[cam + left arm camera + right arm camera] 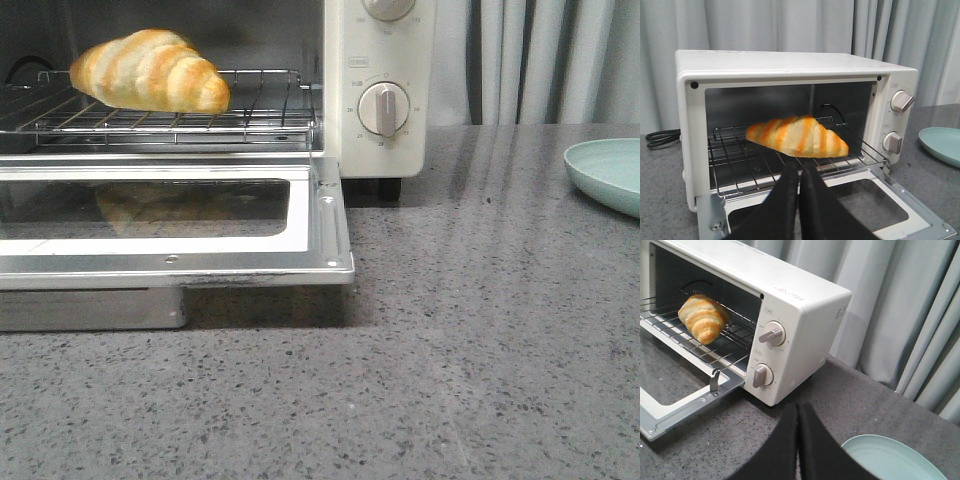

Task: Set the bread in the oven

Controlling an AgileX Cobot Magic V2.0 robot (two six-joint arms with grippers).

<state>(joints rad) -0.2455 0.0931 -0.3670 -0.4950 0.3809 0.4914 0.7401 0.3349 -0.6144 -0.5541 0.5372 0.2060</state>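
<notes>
Bread [797, 137] is seen lying on the wire rack [740, 165] inside the oven [790, 67], held by neither gripper. The left gripper [799, 172] is shown in its wrist view with its two black fingers [785, 200] pressed together, nothing between them, the tips placed just in front of the rack's edge and below the bread, above the lowered door [910, 200]. The right gripper [797, 412] is likewise seen with its dark fingers [812, 445] closed flat against one another and empty, poised over the grey speckled countertop [850, 400], beside the oven's right side and near the pale green plate [890, 460].

Outward from the fingers, the bread is observed as a golden-brown roll with paler stripes, laid lengthwise across the rack towards its middle. In the front view it [150, 72] is placed at the left part of the rack [250, 110], and a faint reflection of it is caught in the glass of the open door [320, 230]. The door is folded down to about level, its metal frame projecting over the countertop [450, 350]. Two round white knobs [901, 101] are set on the oven's right panel. A black cord [660, 137] is coiled on the counter at the oven's other side. Grey curtains [790, 25] are hung behind. The plate [610, 175] is set on the counter, well apart from the oven.
</notes>
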